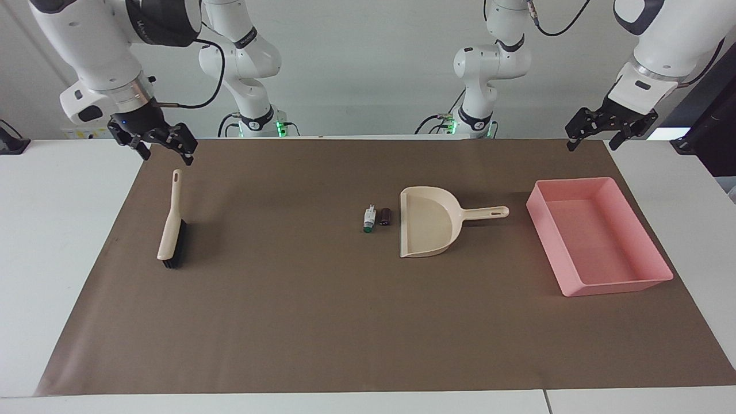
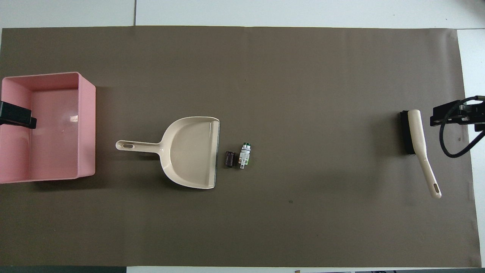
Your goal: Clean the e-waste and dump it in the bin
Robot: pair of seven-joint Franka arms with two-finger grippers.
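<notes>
While both arms hang in the air, nothing is held: right gripper at upper left of the facing view, jaws spread and empty, above the brush handle tip; left gripper at upper right, jaws released, over the brown mat edge above the pink bin. E-waste sits mid-frame on the surface: white part with green end and dark stubby cylinder, side by side, just beside the dustpan mouth. Dustpan handle points at the bin, which is at right of frame, nothing visible in it.
</notes>
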